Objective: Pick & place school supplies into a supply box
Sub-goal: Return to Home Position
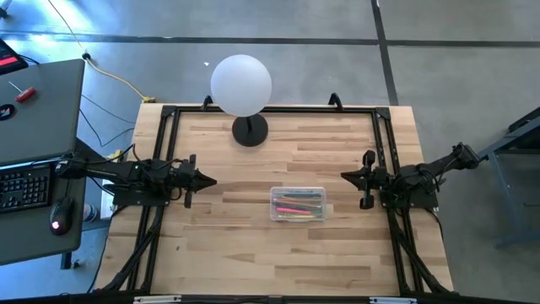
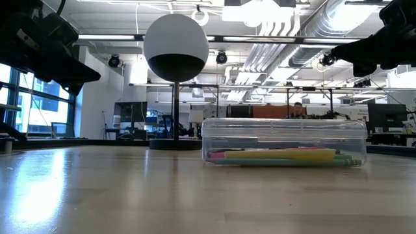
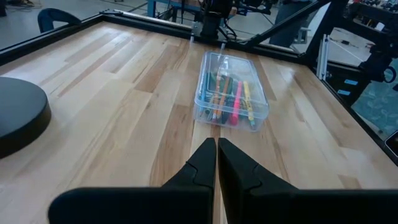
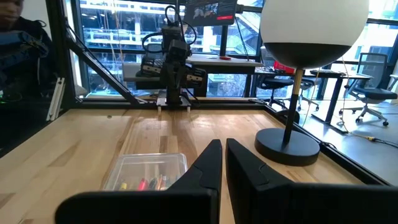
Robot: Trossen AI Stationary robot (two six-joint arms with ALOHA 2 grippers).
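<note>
Distance favours the right end effector [image 1: 344, 176], clenched and empty like the left end effector [image 1: 211, 181]: the closed supply box [image 1: 298, 203] lies lengthwise between them on the desk [image 1: 253, 262].

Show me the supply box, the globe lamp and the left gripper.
supply box [image 1: 298, 203]: high view, middle of its clear lid.
globe lamp [image 1: 241, 84]: high view, centre of the white globe.
left gripper [image 3: 217, 144]: left wrist view, midway between its shut fingertips.

Bright ceiling lights [image 2: 276, 26] cast pale glare across the wooden table [image 2: 45, 182], leaving only soft shadows.
</note>
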